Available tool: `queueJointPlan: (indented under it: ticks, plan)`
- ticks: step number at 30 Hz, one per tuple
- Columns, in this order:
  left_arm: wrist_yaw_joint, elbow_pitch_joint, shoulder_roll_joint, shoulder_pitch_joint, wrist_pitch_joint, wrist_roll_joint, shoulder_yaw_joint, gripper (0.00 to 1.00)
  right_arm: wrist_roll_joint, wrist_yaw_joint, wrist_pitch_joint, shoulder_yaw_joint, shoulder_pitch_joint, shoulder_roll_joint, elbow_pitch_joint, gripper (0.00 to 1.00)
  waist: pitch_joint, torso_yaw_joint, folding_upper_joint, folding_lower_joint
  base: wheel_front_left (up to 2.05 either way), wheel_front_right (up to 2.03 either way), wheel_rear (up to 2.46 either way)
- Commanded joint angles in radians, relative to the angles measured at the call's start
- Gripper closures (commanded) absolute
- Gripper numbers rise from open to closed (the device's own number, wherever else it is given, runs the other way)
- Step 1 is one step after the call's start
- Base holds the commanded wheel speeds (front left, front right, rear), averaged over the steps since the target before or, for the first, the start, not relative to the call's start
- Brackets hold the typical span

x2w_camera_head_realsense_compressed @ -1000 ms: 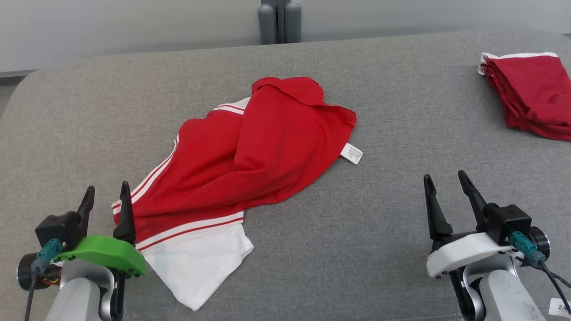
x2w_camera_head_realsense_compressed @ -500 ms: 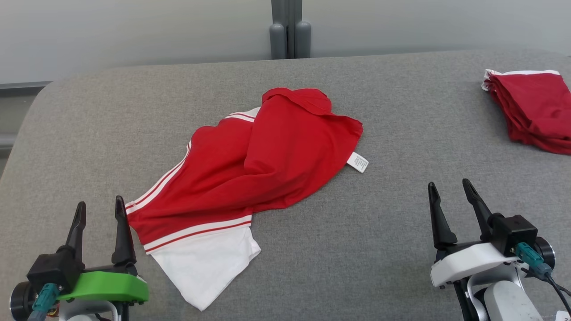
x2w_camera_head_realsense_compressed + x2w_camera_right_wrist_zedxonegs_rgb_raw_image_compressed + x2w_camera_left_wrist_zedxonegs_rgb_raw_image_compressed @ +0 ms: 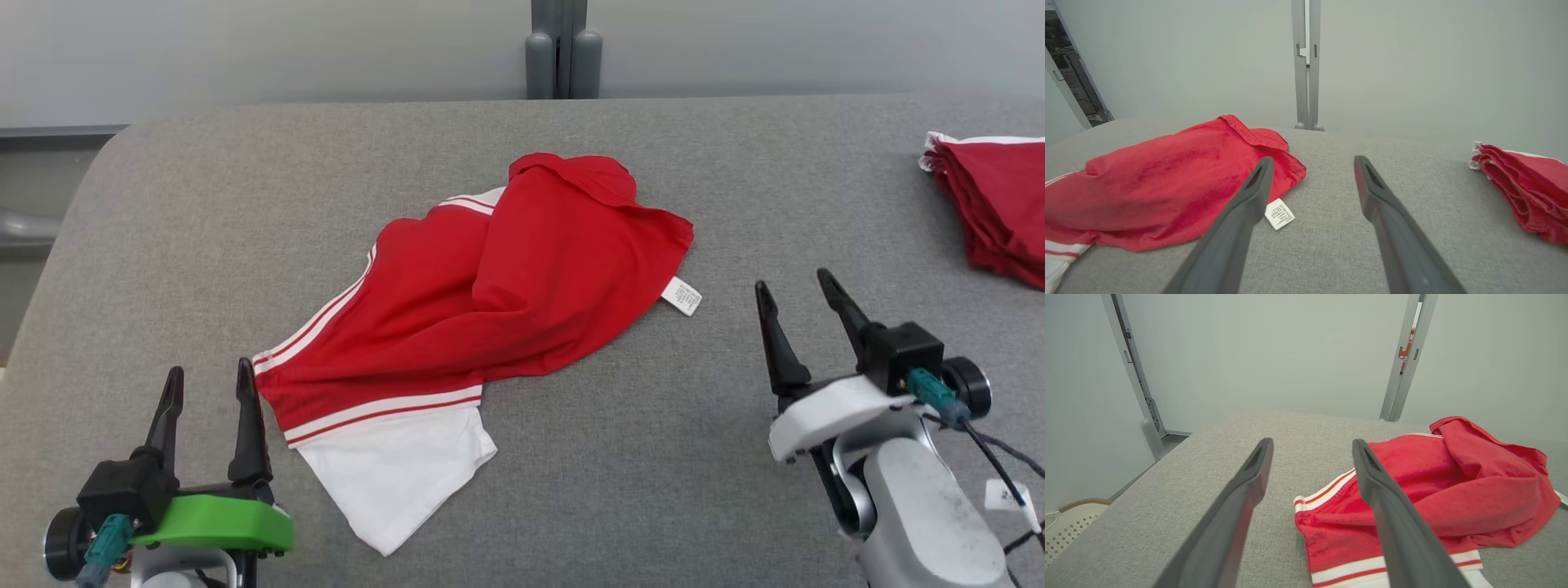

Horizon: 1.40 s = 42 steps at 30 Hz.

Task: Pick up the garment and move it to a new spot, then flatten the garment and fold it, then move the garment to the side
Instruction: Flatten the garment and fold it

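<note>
The head cam is swinging a bit, so the whole pic is sliding right vs. a sec ago. The garment point(image 3: 506, 286) itself isn't shifting on the grey surface point(image 3: 653, 457): it's lying crumpled mid-surface, red body bunched over itself, white part pointing at the robot, care label point(image 3: 682, 296) sticking out on the robot's right. The real change is the left gripper point(image 3: 210, 367). A sec ago it was leaning over the striped corner; now it's sitting upright just beside that corner, apart from the cloth, w/ its jaws still spread. That's reading as the arms repositioning, so prob. a grab at the label side is coming next; nothing is folded yet. The right gripper point(image 3: 793, 278) is tilting in toward the label side, well short of the cloth. Both sets of jaws are standing spread wide, holding nothing. In the left wrist view the striped corner is showing between the fingers, apparently w/o contact. A folded red pile point(image 3: 1000, 204) is sitting far right, well apart.
</note>
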Motion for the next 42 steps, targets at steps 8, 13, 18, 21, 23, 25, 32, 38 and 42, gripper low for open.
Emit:
queueJointPlan:
  ticks: [8,13,18,21,23,25,32,38,42]
  plan:
    - [-0.015,0.024,-0.013,-0.072,0.001,-0.014,-0.038,0.0,-0.035,0.0,0.042,0.055,-0.275,-0.042,0.206,0.0,0.09,0.092,0.0,0.0,0.0,0.0,0.0]
    - [-0.017,0.032,-0.015,-0.11,0.001,-0.03,-0.068,0.0,-0.052,0.0,0.065,0.052,-0.393,-0.063,0.369,0.0,0.133,0.145,0.0,0.0,0.0,0.0,0.0]
    - [-0.013,0.038,-0.016,-0.139,0.001,-0.066,-0.102,0.0,-0.064,0.0,0.067,0.039,-0.471,-0.081,0.53,0.0,0.172,0.191,0.0,0.0,0.0,0.0,0.0]
    - [-0.007,0.041,-0.016,-0.151,0.001,-0.082,-0.123,0.0,-0.065,0.0,0.061,0.025,-0.503,-0.086,0.611,0.0,0.193,0.211,0.0,0.0,0.0,0.0,0.0]
    - [-0.007,0.044,-0.015,-0.162,0.001,-0.088,-0.139,0.0,-0.07,0.0,0.056,0.009,-0.524,-0.082,0.689,0.0,0.209,0.227,0.0,0.0,0.0,0.0,0.0]
    - [-0.006,0.047,-0.015,-0.168,0.001,-0.09,-0.144,0.0,-0.07,0.0,0.047,0.004,-0.531,-0.071,0.724,0.0,0.213,0.232,0.0,0.0,0.0,0.0,0.0]
    - [0.005,0.054,-0.015,-0.154,0.001,-0.083,-0.141,0.0,-0.034,0.0,0.011,0.009,-0.527,-0.05,0.787,1.0,0.193,0.198,0.0,0.0,0.0,0.0,0.0]
    - [0.007,0.054,-0.015,-0.129,0.001,-0.068,-0.121,0.0,0.006,-0.001,-0.003,0.021,-0.47,-0.046,0.672,1.0,0.144,0.137,0.0,0.0,0.0,0.0,0.0]
    - [0.007,0.053,-0.015,-0.105,0.001,-0.062,-0.104,0.0,0.06,-0.001,-0.002,0.01,-0.367,-0.053,0.544,1.0,0.108,0.089,0.0,0.0,0.0,0.0,0.0]
